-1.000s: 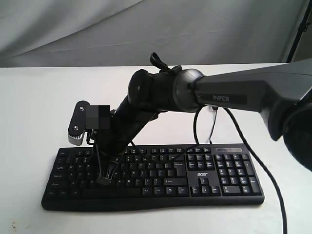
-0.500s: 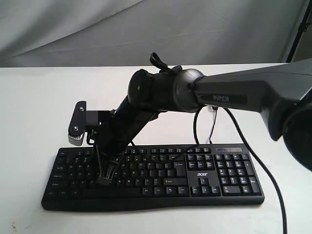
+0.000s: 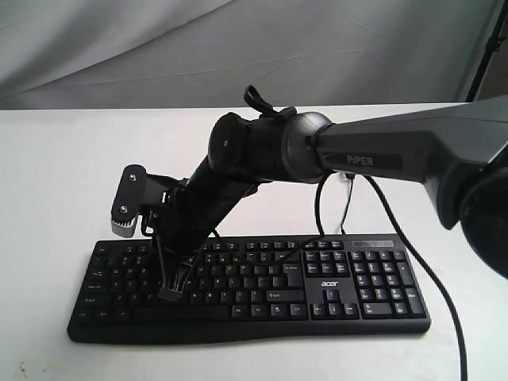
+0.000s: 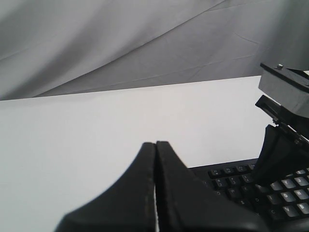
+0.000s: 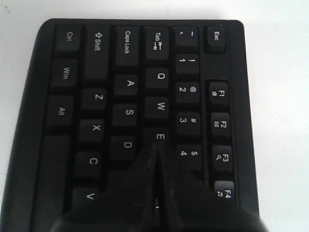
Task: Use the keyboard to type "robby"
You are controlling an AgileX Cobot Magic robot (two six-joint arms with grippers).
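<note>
The black keyboard (image 3: 333, 278) with its white acer logo lies along the table's front edge. My right arm reaches across the middle to the keyboard's left half. My right gripper (image 3: 170, 292) is shut, holds nothing, and points down at the letter keys. In the right wrist view its closed tip (image 5: 157, 145) sits at the edge of the E key (image 5: 160, 137) and hides the keys behind it. I cannot tell whether it touches a key. My left gripper (image 4: 155, 144) is shut and empty over bare table beside the keyboard's corner (image 4: 231, 174); it does not show in the exterior view.
A thin black cable (image 3: 432, 274) loops from behind the keyboard across the right of the white table (image 3: 48, 175). A grey cloth backdrop (image 3: 159, 48) hangs behind. The right arm's wrist camera block (image 4: 285, 92) shows close to my left gripper.
Almost nothing has changed. The right wrist stayed still over the same keys, and both grippers stayed shut.
</note>
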